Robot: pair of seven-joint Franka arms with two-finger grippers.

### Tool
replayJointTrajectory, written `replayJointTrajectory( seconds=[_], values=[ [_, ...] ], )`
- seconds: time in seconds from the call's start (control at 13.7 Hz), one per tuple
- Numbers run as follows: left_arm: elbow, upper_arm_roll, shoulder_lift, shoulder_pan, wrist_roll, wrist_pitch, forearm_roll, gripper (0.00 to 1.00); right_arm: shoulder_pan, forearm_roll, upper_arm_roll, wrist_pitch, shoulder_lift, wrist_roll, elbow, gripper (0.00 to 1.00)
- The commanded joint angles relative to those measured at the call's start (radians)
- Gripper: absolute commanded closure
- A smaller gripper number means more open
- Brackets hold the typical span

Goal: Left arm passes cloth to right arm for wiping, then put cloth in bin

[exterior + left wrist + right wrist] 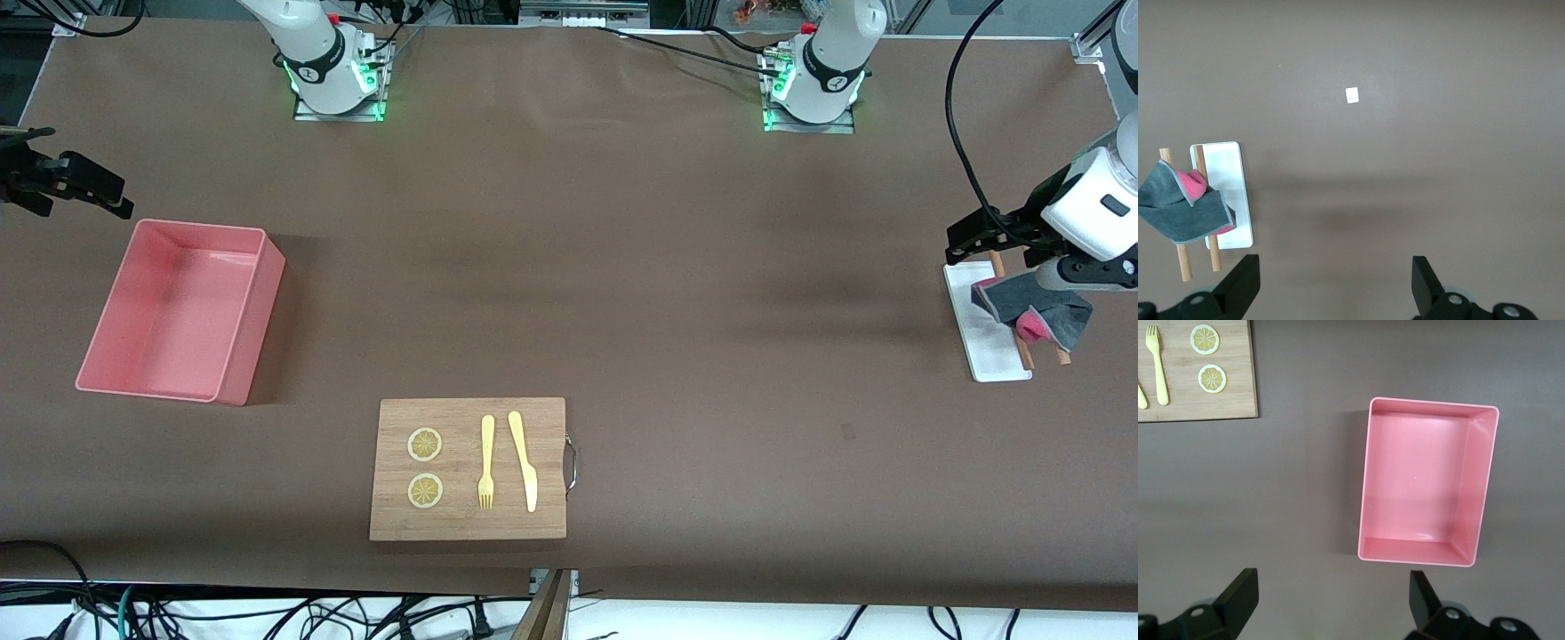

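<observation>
The cloth (1036, 311) (1185, 213), grey with a pink face showing, lies crumpled over two wooden sticks (1183, 263) on a flat white tray (982, 342) (1228, 173) at the left arm's end of the table. My left gripper (960, 242) (1336, 267) hangs open and empty over the bare table beside that tray. The salmon-pink bin (253, 329) (1481, 487) stands empty at the right arm's end. My right gripper (84, 197) (1331, 581) is open and empty over the table, just beside the bin.
A wooden board (471, 418) (1198, 403) with a metal handle lies near the front edge, nearer the camera than the bin. On it are two lemon slices (425, 444), a yellow fork (486, 462) and a yellow knife (524, 462). A small white square (1352, 95) lies on the table.
</observation>
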Motion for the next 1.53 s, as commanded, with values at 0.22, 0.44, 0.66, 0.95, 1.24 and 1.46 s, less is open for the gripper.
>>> replayJointTrajectory(
  seconds=[0.22,0.44,0.66,0.95,1.24,1.46],
  values=[
    [0.035,0.0,0.016,-0.001,-0.005,-0.019,0.024,0.0,-0.007,0.015,0.002,-0.003,0.007,-0.01,0.019,0.0],
    [0.048,0.0,0.019,-0.003,-0.008,-0.02,0.023,0.0,-0.003,0.015,0.002,-0.003,0.007,-0.01,0.019,0.0],
    [0.061,0.0,0.019,-0.001,-0.007,-0.02,0.023,0.0,-0.007,0.015,0.002,-0.003,0.006,-0.01,0.019,0.0],
    [0.074,0.0,0.05,-0.001,-0.005,-0.022,0.026,0.0,-0.007,0.017,0.002,-0.003,0.007,-0.012,0.019,0.0],
    [0.077,0.001,0.05,0.002,-0.005,-0.022,0.026,0.0,-0.007,0.017,0.002,-0.003,0.006,-0.012,0.019,0.0],
    [0.101,0.003,0.052,0.002,-0.008,-0.022,0.023,0.0,-0.007,0.017,0.002,-0.003,0.006,-0.012,0.019,0.0]
  ],
)
